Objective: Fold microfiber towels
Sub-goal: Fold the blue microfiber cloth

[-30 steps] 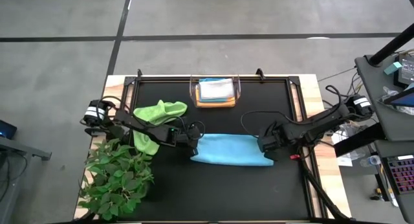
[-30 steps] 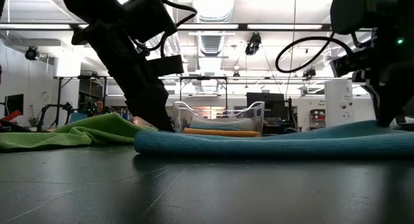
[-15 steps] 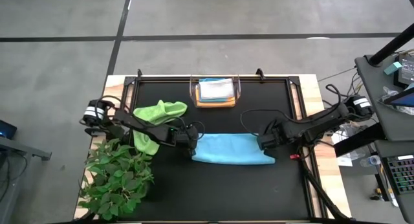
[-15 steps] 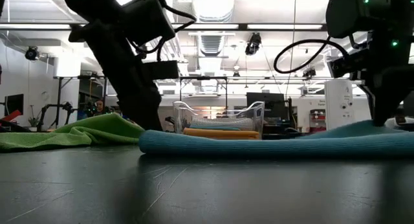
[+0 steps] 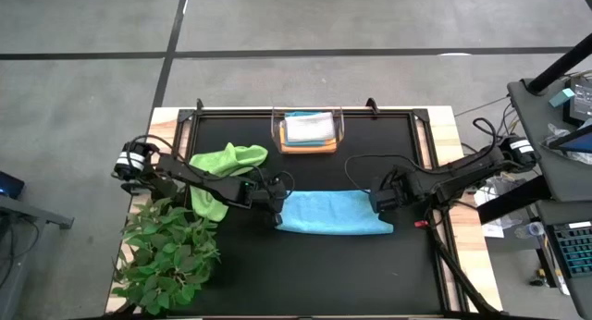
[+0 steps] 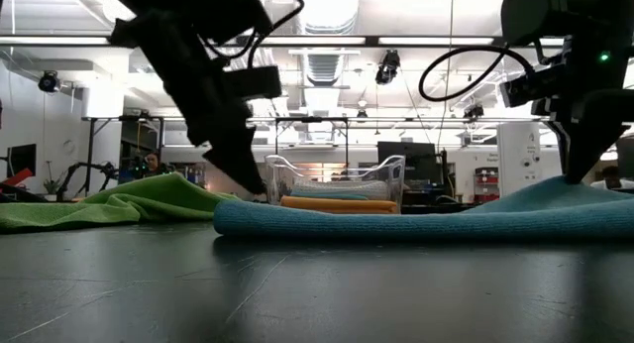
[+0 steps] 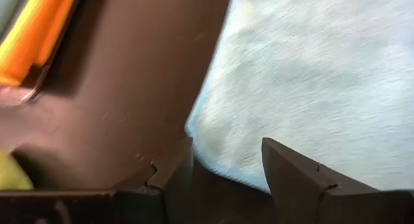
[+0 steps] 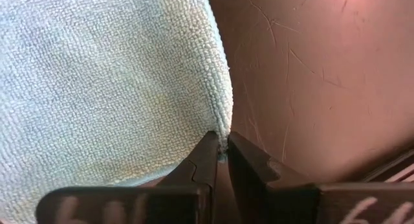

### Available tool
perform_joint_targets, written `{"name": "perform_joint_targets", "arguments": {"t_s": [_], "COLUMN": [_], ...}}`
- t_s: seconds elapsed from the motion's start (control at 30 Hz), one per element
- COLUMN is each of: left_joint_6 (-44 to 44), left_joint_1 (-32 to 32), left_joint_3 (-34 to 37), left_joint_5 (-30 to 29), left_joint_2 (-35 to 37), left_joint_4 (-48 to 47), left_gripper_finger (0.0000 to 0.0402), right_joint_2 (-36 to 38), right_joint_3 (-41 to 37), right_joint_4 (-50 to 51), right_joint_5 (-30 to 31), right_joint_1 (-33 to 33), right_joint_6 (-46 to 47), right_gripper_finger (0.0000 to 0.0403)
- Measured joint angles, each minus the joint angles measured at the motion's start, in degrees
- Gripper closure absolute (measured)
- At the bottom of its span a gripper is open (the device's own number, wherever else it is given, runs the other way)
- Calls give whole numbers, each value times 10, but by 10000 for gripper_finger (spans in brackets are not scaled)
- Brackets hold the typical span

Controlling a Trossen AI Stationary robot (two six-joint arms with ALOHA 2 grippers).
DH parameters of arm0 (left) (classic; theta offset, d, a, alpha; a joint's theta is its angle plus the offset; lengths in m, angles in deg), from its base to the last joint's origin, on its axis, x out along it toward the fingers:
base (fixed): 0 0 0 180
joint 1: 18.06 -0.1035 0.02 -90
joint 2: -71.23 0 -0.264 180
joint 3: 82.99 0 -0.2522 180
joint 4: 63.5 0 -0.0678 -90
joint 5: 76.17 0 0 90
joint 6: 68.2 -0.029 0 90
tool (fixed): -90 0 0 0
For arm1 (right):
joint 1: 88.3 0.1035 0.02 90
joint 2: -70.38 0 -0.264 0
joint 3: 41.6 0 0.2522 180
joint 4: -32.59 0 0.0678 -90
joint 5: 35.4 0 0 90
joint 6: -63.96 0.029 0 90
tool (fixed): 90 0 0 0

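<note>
— Black matting covers the wooden table (image 5: 305, 264) seen from above, with grey floor all round it. What lies on it?

— A light blue microfiber towel (image 5: 335, 213), folded into a long strip, lies at the middle. A crumpled lime green microfiber towel (image 5: 225, 163) sits toward the left side, and a clear plastic bin (image 5: 339, 126) at the far edge holds a pale grey-white cloth (image 5: 308, 127) on top of a yellow-orange one (image 5: 308, 147). A leafy green plant (image 5: 171, 249) fills the near left corner.

— And the arms?

— The left gripper (image 5: 277, 205) is at the blue strip's left end, the right gripper (image 5: 378, 201) at its right end.

— What does the level view across the table give?

— The blue towel (image 6: 416, 219) lies as a thick roll across the matting, the green one (image 6: 119, 203) spread low to the left, the bin (image 6: 337, 180) behind, and a workshop beyond. The left arm's gripper (image 6: 250, 180) hangs just above the blue towel's left end; the right one (image 6: 575, 174) comes down onto the raised right end.

— The left wrist camera?

— Its jaws stand spread, apart from the cloth, with the blue towel's (image 7: 310, 88) rounded corner just ahead of the left gripper (image 7: 226, 175). An orange edge (image 7: 35, 30) shows far off.

— The right wrist camera?

— Jaws pressed nearly together, pinching the hem of the blue towel (image 8: 103, 88) right at the right gripper (image 8: 223, 149).
</note>
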Motion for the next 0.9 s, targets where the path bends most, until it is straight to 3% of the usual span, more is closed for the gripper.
{"name": "perform_joint_targets", "arguments": {"t_s": [0.37, 0.73, 0.9], "left_joint_6": [-1, 6, 15], "left_joint_1": [34, 36, 36], "left_joint_3": [-7, -9, -9], "left_joint_5": [32, 32, 31], "left_joint_2": [-39, -108, -111], "left_joint_4": [120, 143, 141], "left_gripper_finger": [233, 233, 233], "right_joint_2": [3, 7, 7], "right_joint_3": [-2, 1, 1], "right_joint_4": [-31, -30, -30], "right_joint_5": [5, 9, 5], "right_joint_1": [-7, -17, -28], "right_joint_6": [-15, -56, -14], "right_gripper_finger": [373, 376, 370]}}
